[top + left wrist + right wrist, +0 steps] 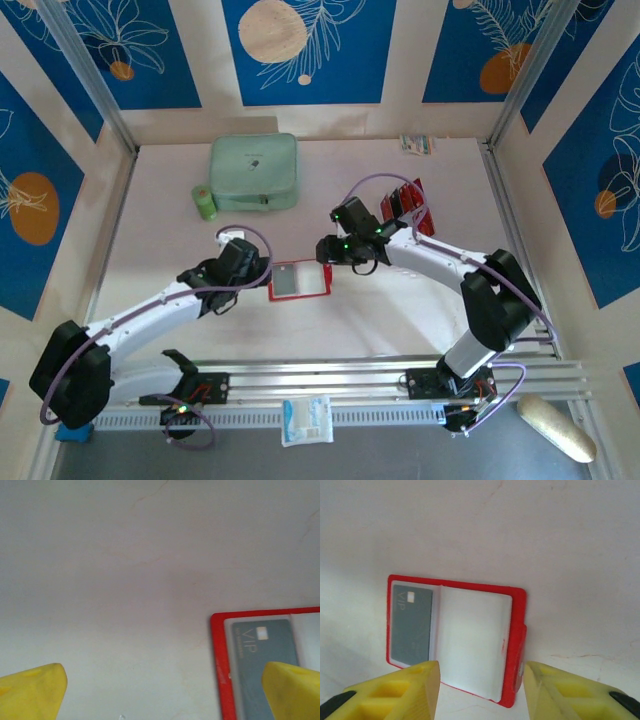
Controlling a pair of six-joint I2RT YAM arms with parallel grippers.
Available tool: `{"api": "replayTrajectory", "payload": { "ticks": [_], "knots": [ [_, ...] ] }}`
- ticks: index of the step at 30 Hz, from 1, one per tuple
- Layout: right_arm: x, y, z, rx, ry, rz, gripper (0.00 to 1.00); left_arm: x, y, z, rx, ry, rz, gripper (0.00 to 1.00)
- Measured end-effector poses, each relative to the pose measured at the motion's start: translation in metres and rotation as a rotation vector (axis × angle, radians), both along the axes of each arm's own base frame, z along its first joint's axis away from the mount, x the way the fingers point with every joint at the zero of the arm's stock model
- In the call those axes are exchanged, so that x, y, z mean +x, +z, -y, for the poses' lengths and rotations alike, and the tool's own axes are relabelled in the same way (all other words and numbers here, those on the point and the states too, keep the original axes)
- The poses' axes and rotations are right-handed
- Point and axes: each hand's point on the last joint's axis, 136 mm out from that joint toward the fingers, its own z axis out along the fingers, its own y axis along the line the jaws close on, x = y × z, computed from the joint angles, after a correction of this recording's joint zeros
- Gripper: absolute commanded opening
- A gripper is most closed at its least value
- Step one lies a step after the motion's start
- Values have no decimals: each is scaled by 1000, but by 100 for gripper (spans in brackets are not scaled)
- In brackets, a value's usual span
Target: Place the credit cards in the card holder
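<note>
The card holder (pixel 300 280) lies open mid-frame on the bench (pixel 350 322); the credit cards (pixel 405 198) sit upper right. Left claw (pixel 162 680) and right claw (pixel 480 672) both gape, empty. With nothing pinning it, we could knock the holder askew.

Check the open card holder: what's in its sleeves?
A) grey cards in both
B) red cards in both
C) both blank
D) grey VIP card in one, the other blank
D: in the right wrist view the card holder lies open with a grey VIP card in one sleeve, while the sleeve beside it shows plain white.
</note>
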Motion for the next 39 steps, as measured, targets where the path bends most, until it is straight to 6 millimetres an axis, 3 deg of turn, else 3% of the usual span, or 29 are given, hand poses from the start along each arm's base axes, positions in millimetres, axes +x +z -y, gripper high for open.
{"api": "replayTrajectory", "payload": {
  "ticks": [4, 9, 13, 19, 20, 23, 24, 28, 34, 39],
  "knots": [
    [-2, -21, 3, -35, 2, -36, 39, 4, 8, 10, -36, -23, -3, 100],
    [-7, -44, 16, -71, -6, -77, 12, 9, 10, 26, -74, -59, -29, 100],
    [-6, -54, 31, -72, -42, -98, 0, 12, 7, 38, -101, -86, -55, 99],
    [-13, -55, 54, -56, -88, -107, 0, 16, -2, 57, -135, -127, -96, 99],
    [-14, -53, 57, -51, -94, -102, 3, 16, -4, 60, -140, -135, -103, 99],
    [-16, -49, 63, -38, -109, -96, 24, 16, -5, 72, -156, -161, -113, 99],
    [-16, -48, 65, -33, -117, -95, 26, 16, -5, 75, -161, -168, -114, 99],
    [-17, -38, 70, -11, -130, -79, 26, 16, -4, 90, -173, -201, -115, 99],
    [-16, 0, 62, 91, -133, -15, 20, 11, -7, 103, -185, -223, -124, 99],
    [-20, -1, 37, 130, -107, -45, 14, 6, -15, 112, -178, -241, -141, 98]
  ]
}}
